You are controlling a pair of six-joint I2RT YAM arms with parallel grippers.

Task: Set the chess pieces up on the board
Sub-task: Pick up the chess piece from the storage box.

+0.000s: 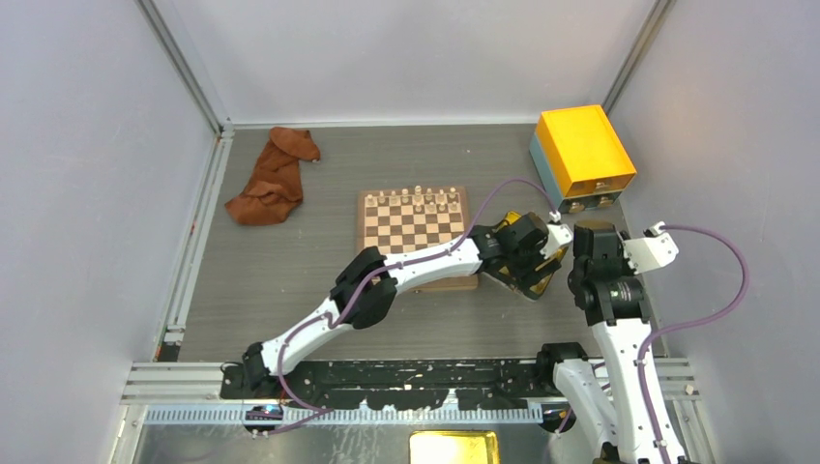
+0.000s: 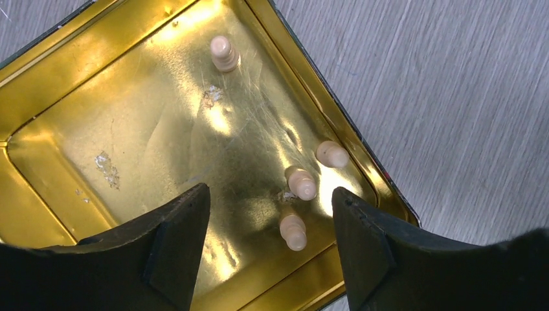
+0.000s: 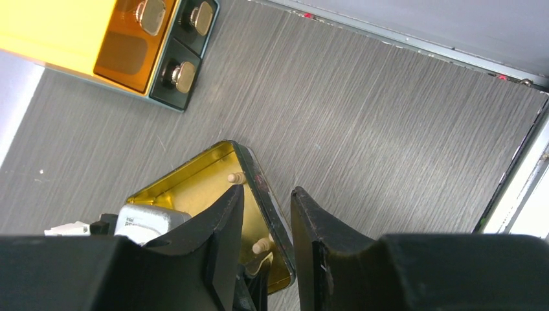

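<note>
Four chess pieces (image 2: pixel 301 183) in tray (image 2: pixel 78 162) under wide left claw (image 2: pixel 270 191); right claw (image 3: pixel 267 193) unclear.

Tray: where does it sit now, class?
Top view: the tray lies right of the board, in front of the orange box, beneath the left end effector.

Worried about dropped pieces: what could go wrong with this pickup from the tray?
Three pawns stand upright, close together on the glossy tray; the open left gripper may knock a neighbour or squeeze one loose. The right gripper hovers near the tray, so the arms might collide.
</note>
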